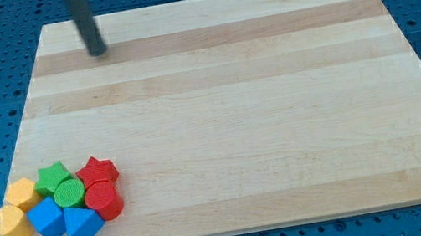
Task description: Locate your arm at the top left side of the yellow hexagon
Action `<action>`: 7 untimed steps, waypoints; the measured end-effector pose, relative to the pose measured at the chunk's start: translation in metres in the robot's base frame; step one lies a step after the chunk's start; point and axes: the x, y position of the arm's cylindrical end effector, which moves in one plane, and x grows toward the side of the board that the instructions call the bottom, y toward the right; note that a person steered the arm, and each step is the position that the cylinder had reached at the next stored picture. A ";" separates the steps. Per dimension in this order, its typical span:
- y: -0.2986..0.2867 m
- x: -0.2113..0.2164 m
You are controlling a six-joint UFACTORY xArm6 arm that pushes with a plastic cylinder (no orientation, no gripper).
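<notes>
While my tip [98, 52] rests on the pale wooden board [273, 83] near its top left corner, touching no block and with no claw to open or close, the yellow hexagon block [22, 193] lies well below it, toward the view's bottom left. It sits at the left of a tight cluster: a second yellow block [14, 224], a green star [54, 176], a green cylinder [70, 193], a red star [98, 170], a red cylinder [104, 199] and two blue blocks [46, 220].

Near the bench's [231, 89] lower-left corner cluster a green star [52, 176], green cylinder [69, 193], red star [98, 170], red cylinder [104, 198], two blue blocks [45, 219] [82, 225], and another yellow block [14, 224].
</notes>
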 end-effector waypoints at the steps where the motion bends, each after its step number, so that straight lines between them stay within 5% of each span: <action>1: -0.049 0.025; 4: -0.082 0.108; 7: -0.085 0.115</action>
